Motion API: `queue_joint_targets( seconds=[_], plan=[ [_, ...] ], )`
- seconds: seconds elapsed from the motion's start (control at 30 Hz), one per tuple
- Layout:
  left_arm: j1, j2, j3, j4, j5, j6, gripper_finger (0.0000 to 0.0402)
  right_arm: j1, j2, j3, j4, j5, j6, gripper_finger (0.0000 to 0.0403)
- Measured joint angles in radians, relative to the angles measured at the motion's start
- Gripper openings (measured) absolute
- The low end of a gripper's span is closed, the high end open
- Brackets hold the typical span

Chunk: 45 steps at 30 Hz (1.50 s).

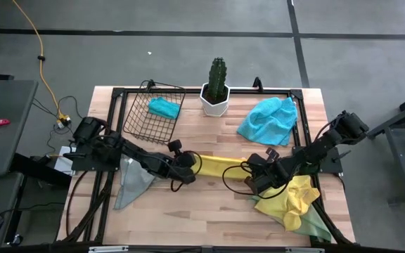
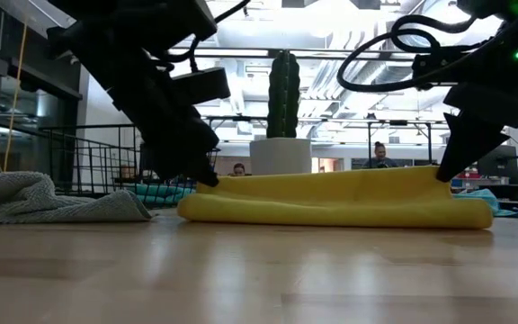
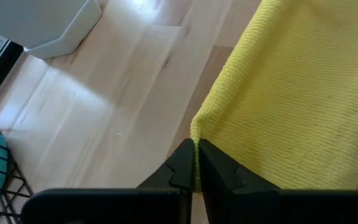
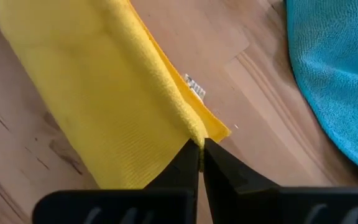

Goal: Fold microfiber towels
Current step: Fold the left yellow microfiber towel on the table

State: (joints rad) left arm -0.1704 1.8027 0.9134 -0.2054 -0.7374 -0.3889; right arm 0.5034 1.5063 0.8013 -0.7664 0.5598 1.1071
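Towel: yellow towel lies lengthwise between my hands.
Left hand: clenched on its left end.
Right hand: clenched on its right end.

Bare table front, cactus and basket behind

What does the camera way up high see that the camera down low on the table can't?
Only the high view shows the crumpled yellow towel pile near the right arm and the whole turquoise blue towel bunched up. Only the low view shows people sitting in the room behind. Both show the folded bright yellow microfiber towel, pinched at its ends by the left gripper and right gripper, plus the green cactus in its white pot, the black wire basket and the grey towel.
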Motion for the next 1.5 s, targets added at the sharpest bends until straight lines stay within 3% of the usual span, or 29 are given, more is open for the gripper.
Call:
queue_joint_targets(
  seconds=[0.17, 0.3, 0.47, 0.6, 0.8, 0.93, 1.0, 1.07, 1.2, 1.27, 1.37, 1.5],
  plan=[
    [0.01, 0.0, 0.0, 0.0, 0.0, 0.017, 0.0013, 0.0, 0.0, 0.0, 0.0, 0.001, -0.013, 0.0018],
    [0.014, 0.0, 0.0, 0.0, 0.0, 0.039, 0.0021, -0.015, 0.0, 0.0, 0.0, 0.012, -0.032, 0.0062],
    [0.013, 0.0, 0.0, 0.0, -0.022, 0.083, 0.0059, -0.047, 0.0, 0.001, 0.0, 0.014, -0.073, 0.0135],
    [0.003, 0.0, 0.0, -0.026, -0.098, 0.125, 0.0104, -0.065, -0.016, 0.001, 0.0, 0.014, -0.125, 0.0176],
    [-0.029, -0.065, 0.0, -0.129, -0.156, 0.105, 0.016, -0.042, -0.103, 0.002, -0.061, 0.061, -0.154, 0.019],
    [-0.067, -0.151, -0.007, -0.108, -0.126, 0.086, 0.0178, 0.006, -0.167, 0.002, -0.201, 0.092, -0.006, 0.019],
    [-0.088, -0.191, -0.044, 0.016, -0.108, 0.127, 0.0181, 0.038, -0.189, 0.002, -0.259, 0.092, 0.096, 0.019],
    [-0.1, -0.241, -0.125, 0.2, -0.027, 0.207, 0.0183, 0.073, -0.206, 0.002, -0.28, 0.088, 0.177, 0.019],
    [-0.085, -0.345, -0.311, 0.651, 0.296, 0.31, 0.0184, 0.133, -0.22, -0.001, -0.297, 0.058, 0.316, 0.019],
    [-0.07, -0.395, -0.376, 0.782, 0.381, 0.314, 0.0184, 0.163, -0.234, -0.041, -0.283, 0.033, 0.393, 0.019],
    [-0.068, -0.48, -0.431, 0.832, 0.398, 0.322, 0.0184, 0.198, -0.277, -0.151, -0.253, -0.037, 0.541, 0.019],
    [-0.098, -0.551, -0.439, 0.837, 0.398, 0.352, 0.0184, 0.238, -0.381, -0.275, -0.126, -0.016, 0.69, 0.019]
  ],
)
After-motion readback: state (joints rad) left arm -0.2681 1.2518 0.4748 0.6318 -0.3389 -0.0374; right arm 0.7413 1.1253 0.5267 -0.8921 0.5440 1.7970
